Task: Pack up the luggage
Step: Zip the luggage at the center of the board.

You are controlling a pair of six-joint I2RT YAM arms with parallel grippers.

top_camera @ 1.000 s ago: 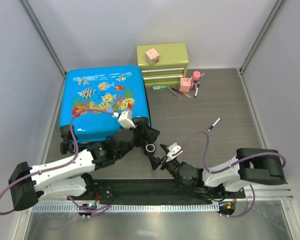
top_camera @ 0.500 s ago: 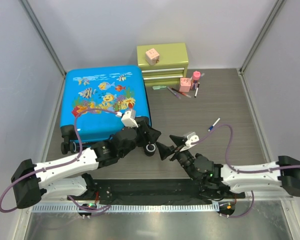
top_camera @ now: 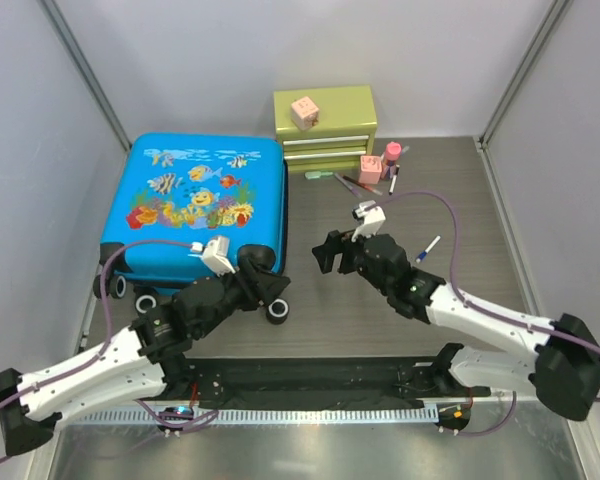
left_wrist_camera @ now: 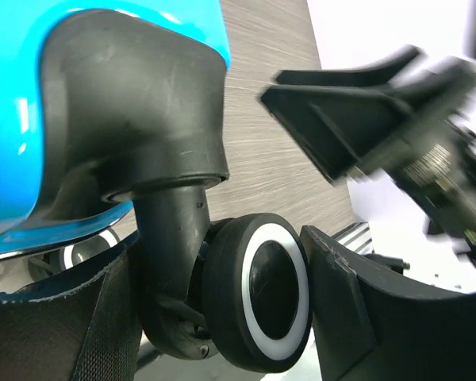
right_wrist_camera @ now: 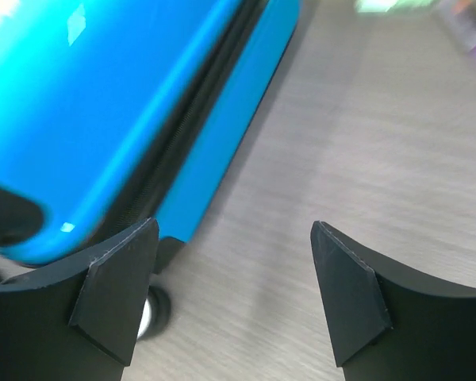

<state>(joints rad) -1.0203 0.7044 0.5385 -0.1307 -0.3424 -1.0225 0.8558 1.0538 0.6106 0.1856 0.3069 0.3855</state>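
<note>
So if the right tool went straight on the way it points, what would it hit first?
Most likely the suitcase, at its right side. The open right tool aims there across the table, though its height is unclear.

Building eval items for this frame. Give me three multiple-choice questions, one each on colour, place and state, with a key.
1. What colour is the luggage shell?
A red
B blue
C grey

2. Where is the pink cube?
A on top of the green drawer chest
B on the luggage
C inside a drawer

3. How does the right gripper stand?
A shut on a pen
B shut on a wheel
C open, empty

Key:
1. B, the shell is bright blue with a fish print.
2. A, the cube rests on the chest's top.
3. C, the wrist view shows the jaws apart with nothing between them.
</note>
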